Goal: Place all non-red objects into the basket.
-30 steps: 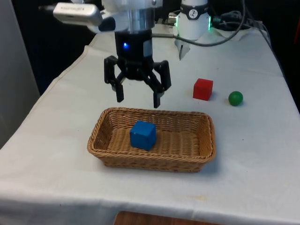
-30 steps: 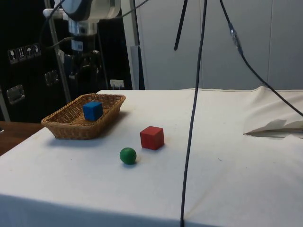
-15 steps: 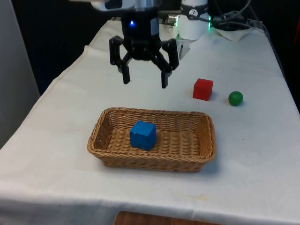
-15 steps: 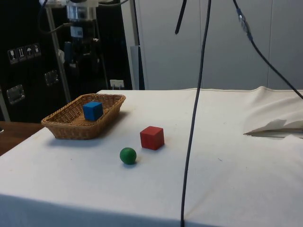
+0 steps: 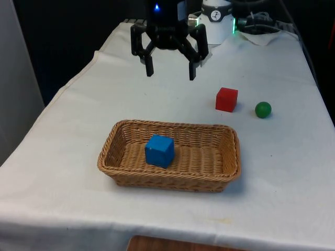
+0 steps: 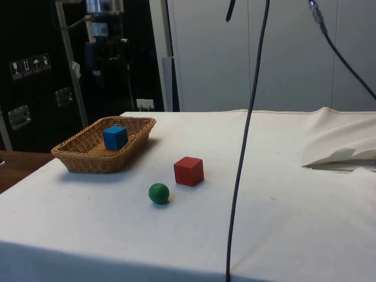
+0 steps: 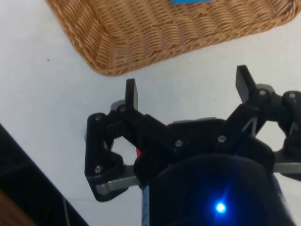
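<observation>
A blue cube [image 5: 159, 150] [image 6: 115, 137] lies inside the woven basket [image 5: 225, 162] [image 6: 70, 157], left of its middle in the front view. My gripper [image 5: 170, 73] [image 7: 188, 84] hangs open and holds nothing, high above the cloth beyond the basket's far rim. A sliver of the blue cube [image 7: 190, 1] and the basket [image 7: 155, 33] show past the fingers in the wrist view. A red cube [image 5: 226, 99] [image 6: 188, 171] and a green ball [image 5: 263, 109] [image 6: 158, 193] rest on the cloth to the front view's right of the gripper.
The white cloth [image 5: 78, 120] covers the table, whose edges drop off on both sides in the front view. A thick black cable [image 6: 244, 141] hangs down in the side view. Rumpled cloth [image 6: 341, 155] lies at that view's right.
My open gripper has risen and moved away from the basket toward the table's far end. The blue cube, red cube and green ball have stayed put.
</observation>
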